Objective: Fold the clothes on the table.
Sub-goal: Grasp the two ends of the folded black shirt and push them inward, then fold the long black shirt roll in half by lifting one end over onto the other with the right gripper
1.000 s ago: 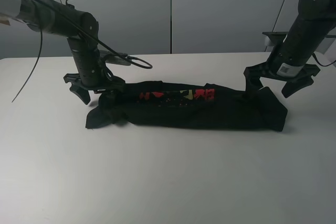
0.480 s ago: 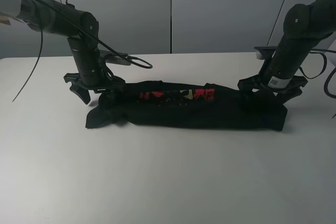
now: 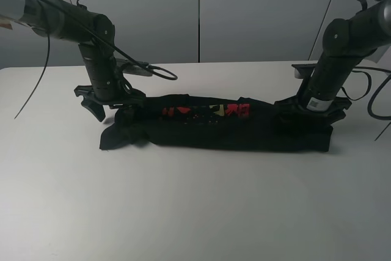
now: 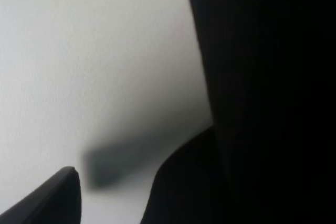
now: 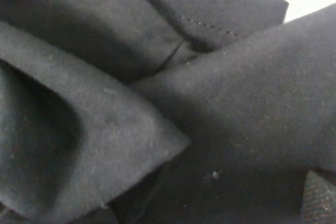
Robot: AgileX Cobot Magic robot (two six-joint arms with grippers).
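The black T-shirt (image 3: 214, 131) lies on the white table (image 3: 195, 212) folded into a long strip, with its red and yellow print (image 3: 208, 111) along the far edge. My left gripper (image 3: 111, 107) is open at the shirt's left end, one finger over the bare table and one at the fabric. In the left wrist view, a fingertip (image 4: 52, 200) hangs over the table (image 4: 94, 51) beside dark fabric (image 4: 262, 103). My right gripper (image 3: 311, 109) is open and pressed down onto the shirt's right end. Folds of fabric (image 5: 157, 103) fill the right wrist view.
A loop of black cable (image 3: 156, 73) hangs from the left arm over the table behind the shirt. Grey wall panels (image 3: 244, 10) stand behind the table's back edge. Bare white tabletop lies in front of the shirt.
My right gripper has come down and to the left from above the shirt's right end onto the fabric. The left arm and the shirt have hardly moved.
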